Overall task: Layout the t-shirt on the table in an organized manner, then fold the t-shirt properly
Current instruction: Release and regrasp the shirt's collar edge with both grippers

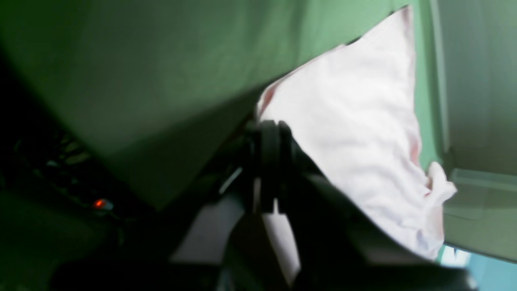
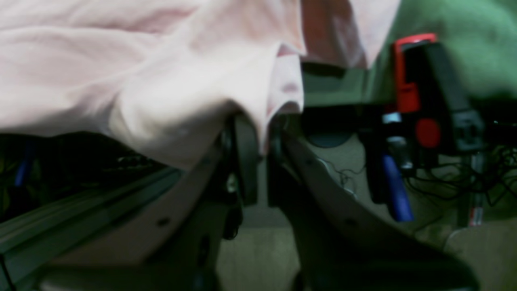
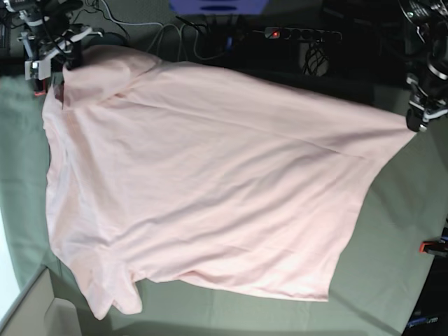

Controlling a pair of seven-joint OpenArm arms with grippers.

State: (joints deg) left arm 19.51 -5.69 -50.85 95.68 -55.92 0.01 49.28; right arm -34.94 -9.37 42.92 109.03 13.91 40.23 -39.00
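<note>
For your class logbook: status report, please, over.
Left gripper and right gripper shut on t-shirt corners. Shirt stretched over table. Nothing in the way.

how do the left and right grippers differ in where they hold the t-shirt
In the base view the left gripper pinches a stretched-out corner of the t-shirt at the right, above the table; the right gripper holds a bunched edge at the far left corner. In its wrist view the right gripper's cloth drapes over one side of the fingers; the left's pulls away taut. Both are shut on the shirt.
</note>
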